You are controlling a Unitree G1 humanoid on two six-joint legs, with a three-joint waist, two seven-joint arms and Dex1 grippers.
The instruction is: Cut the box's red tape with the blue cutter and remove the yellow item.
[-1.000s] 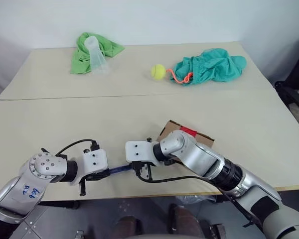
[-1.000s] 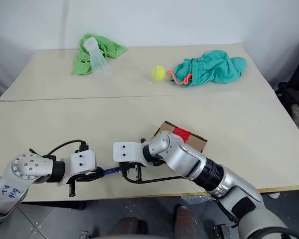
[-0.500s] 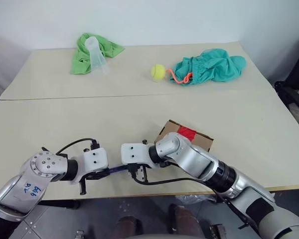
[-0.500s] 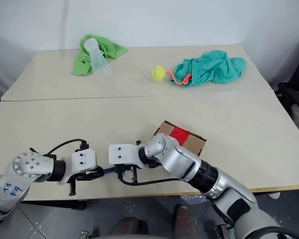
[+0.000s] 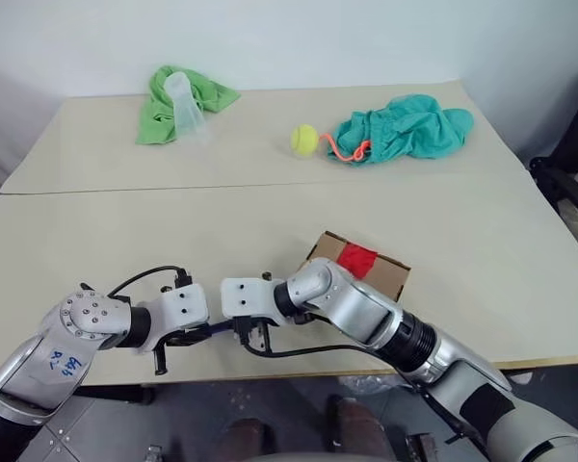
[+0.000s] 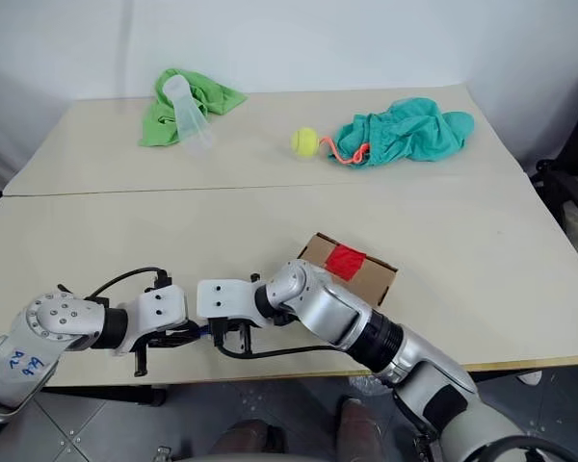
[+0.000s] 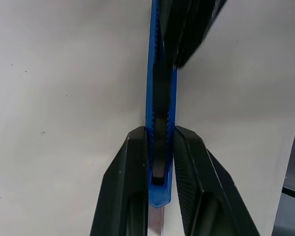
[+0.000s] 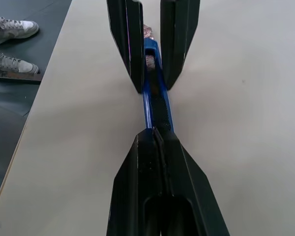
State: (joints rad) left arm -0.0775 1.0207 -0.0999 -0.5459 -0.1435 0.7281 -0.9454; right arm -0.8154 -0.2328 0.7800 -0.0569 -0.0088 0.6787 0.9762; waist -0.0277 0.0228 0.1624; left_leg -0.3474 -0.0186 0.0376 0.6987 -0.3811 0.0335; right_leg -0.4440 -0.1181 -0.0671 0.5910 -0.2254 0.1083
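Blue cutter (image 7: 160, 98), largely hidden, sits clamped between left fingers (image 7: 128, 182).

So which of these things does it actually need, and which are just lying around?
Needed: blue cutter, held between both grippers; box; red tape.
Just lying about: tennis ball, teal cloth, orange-pink cord, green cloth, clear cup.

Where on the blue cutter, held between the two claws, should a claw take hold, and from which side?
Grip the blue cutter on its two flat long faces, mid-handle, coming in along its length from the end away from the blade. The body is slim and flat-sided, so fingers can seat there, as the left claw shows; the metal blade tip is best avoided.
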